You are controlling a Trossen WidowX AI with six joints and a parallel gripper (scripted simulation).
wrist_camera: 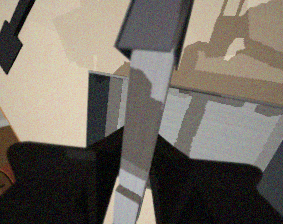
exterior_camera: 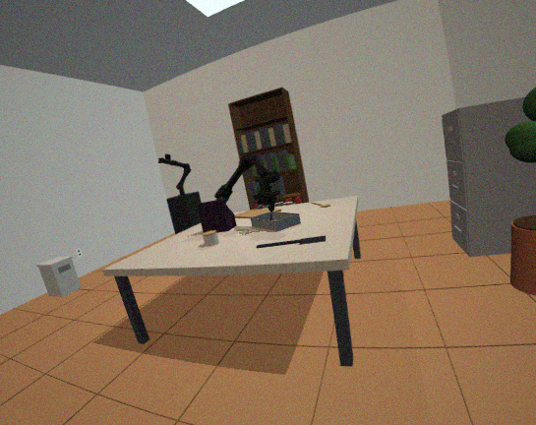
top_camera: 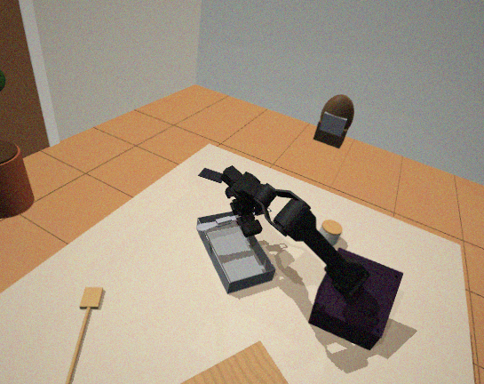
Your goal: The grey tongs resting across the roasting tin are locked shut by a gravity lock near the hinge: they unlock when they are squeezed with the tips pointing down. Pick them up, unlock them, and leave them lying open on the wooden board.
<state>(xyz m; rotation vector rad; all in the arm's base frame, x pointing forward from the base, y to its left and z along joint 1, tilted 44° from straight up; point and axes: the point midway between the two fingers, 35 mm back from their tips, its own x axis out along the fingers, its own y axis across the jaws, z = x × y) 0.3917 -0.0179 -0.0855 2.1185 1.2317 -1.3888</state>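
Note:
The grey tongs (top_camera: 208, 226) (wrist_camera: 144, 112) lie between my gripper's fingers, arms close together. In the wrist view their dark hinge end is at the top. In the top view their pale tips point left over the tin's far left corner, roughly level. My gripper (top_camera: 244, 219) (exterior_camera: 271, 211) (wrist_camera: 137, 130) is shut on the tongs, over the far part of the roasting tin (top_camera: 251, 285) (exterior_camera: 279, 224) (wrist_camera: 97, 112). The tongs seem slightly above the rim; the exact gap cannot be told. The lock is not discernible. The wooden board (top_camera: 248, 366) (exterior_camera: 255, 214) lies apart from the tin.
A black spatula (top_camera: 209, 174) (exterior_camera: 313, 240) (wrist_camera: 8, 47) lies beyond the tin. A jar with an orange lid (top_camera: 331, 232) (exterior_camera: 210, 238) stands near the arm's dark purple base (top_camera: 359, 307) (exterior_camera: 217, 216). A wooden spatula (top_camera: 91, 298) (exterior_camera: 322, 205) lies at the left in the top view.

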